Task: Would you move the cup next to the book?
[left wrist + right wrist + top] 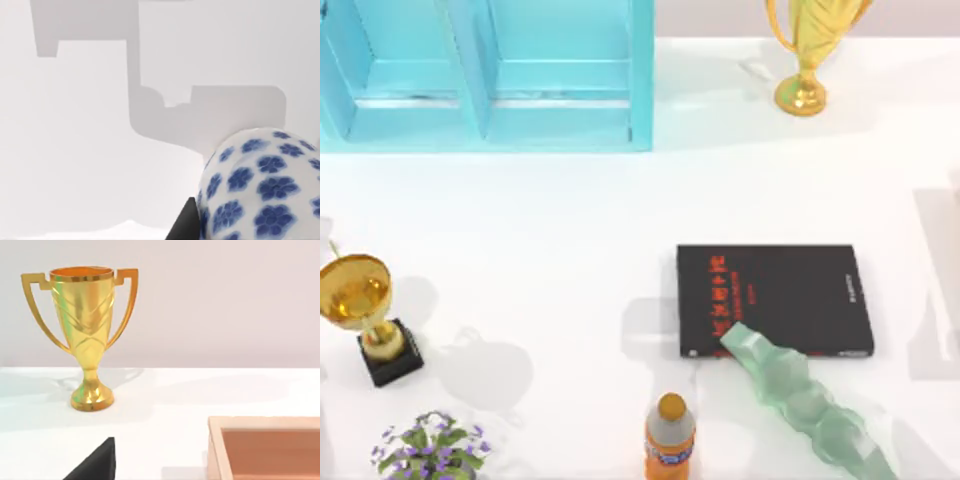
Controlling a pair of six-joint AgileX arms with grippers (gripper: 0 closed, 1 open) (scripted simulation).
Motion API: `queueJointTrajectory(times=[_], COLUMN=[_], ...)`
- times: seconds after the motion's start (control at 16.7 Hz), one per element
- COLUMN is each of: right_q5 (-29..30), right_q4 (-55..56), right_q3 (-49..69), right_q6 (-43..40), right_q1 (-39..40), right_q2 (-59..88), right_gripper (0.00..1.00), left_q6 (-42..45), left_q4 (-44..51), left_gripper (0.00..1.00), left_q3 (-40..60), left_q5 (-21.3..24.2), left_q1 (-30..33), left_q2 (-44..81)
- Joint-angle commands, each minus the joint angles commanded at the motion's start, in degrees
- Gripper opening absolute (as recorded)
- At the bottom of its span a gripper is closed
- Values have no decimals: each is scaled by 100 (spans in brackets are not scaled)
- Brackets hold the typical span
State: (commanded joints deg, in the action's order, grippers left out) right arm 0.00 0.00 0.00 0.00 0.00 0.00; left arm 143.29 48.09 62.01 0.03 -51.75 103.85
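White table: flat black book (matte), floral cup.

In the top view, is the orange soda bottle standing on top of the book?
No. The orange soda bottle stands on the white table near its front edge, apart from the book.

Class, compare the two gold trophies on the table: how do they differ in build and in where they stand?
The trophy at the back right has two looping handles and a round gold foot; the trophy at the left edge shows no handles and stands on a square black base. The first is near the table's far edge, right of the blue shelf unit; the second is toward the front, behind the purple flowers. Both are shiny gold and upright.
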Motion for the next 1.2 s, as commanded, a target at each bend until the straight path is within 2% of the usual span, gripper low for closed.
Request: queueJointTrajectory(times=[0.48,0.9,1.02,1.2], right_q5=[0,0,0,0], right_q4=[0,0,0,0], right_q3=[0,0,0,0], right_q6=[0,0,0,0], right_q1=[0,0,0,0], right_q2=[0,0,0,0], right_gripper=[100,100,100,100], left_q6=[3,-53,-307,-1176], left_q4=[1053,1146,1316,1786], left_gripper=[0,0,0,0], left_q3=[627,735,970,1705], left_q5=[4,9,46,133], left_q1=[4,28,177,627], left_q2=[-359,-371,-239,104])
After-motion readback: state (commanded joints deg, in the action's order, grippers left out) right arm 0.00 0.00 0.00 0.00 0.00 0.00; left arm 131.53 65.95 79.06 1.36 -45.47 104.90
